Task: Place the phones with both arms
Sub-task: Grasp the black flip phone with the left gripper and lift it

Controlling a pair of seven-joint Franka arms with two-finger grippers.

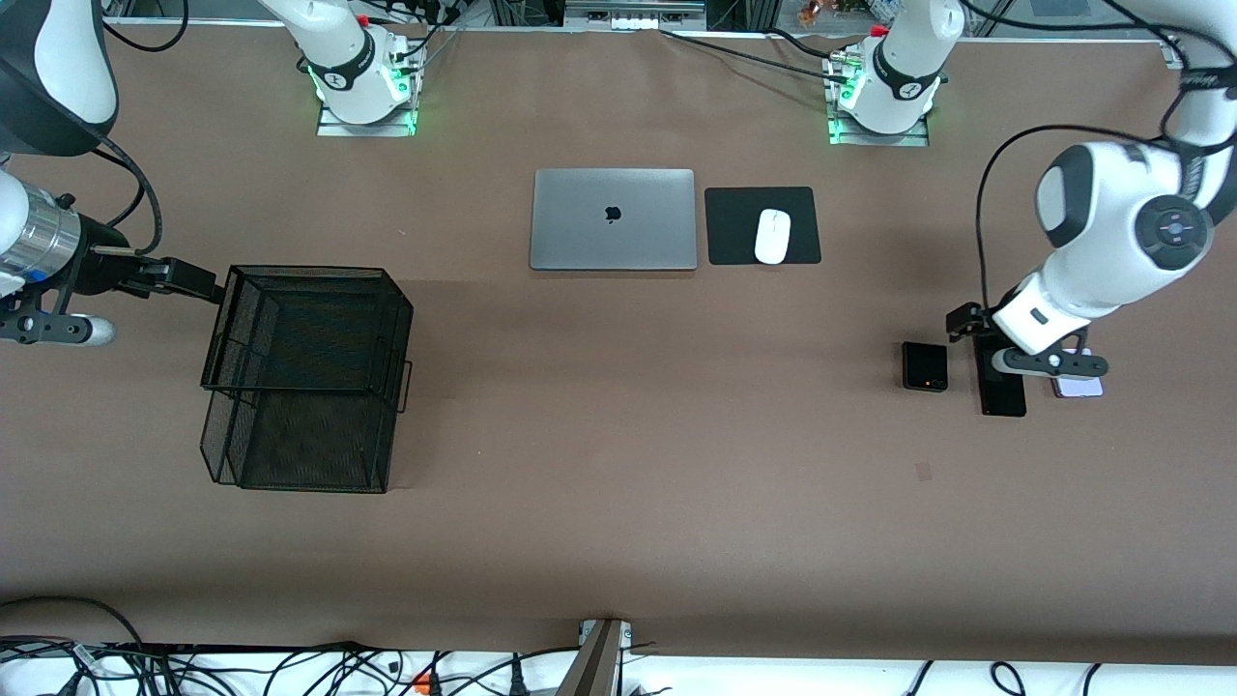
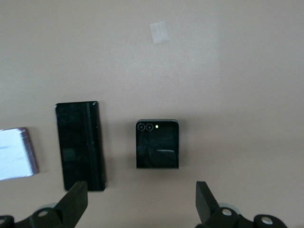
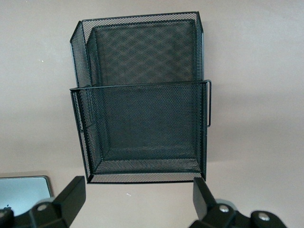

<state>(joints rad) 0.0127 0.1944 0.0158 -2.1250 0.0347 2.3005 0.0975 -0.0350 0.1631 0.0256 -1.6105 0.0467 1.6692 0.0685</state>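
Observation:
Three phones lie side by side at the left arm's end of the table. They are a small squarish black phone (image 1: pixel 925 366) with an orange dot, a long slim black slab (image 1: pixel 1002 389) and a pale lilac-white phone (image 1: pixel 1078 386), which the arm partly hides. In the left wrist view they show as the small black phone (image 2: pixel 157 145), the slab (image 2: pixel 80 145) and the lilac one (image 2: pixel 16 153). My left gripper (image 1: pixel 969 324) (image 2: pixel 141 194) is open and empty over bare table between the small black phone and the slab. My right gripper (image 1: pixel 198 282) (image 3: pixel 140 194) is open and empty over the table beside the black mesh basket (image 1: pixel 309 272) (image 3: pixel 142 86).
The basket is a two-tier wire rack at the right arm's end of the table. A closed grey laptop (image 1: pixel 613 219) (image 3: pixel 23 190) and a white mouse (image 1: pixel 772 236) on a black pad (image 1: pixel 734 227) lie near the arms' bases. A tape mark (image 2: pixel 159 32) is on the table.

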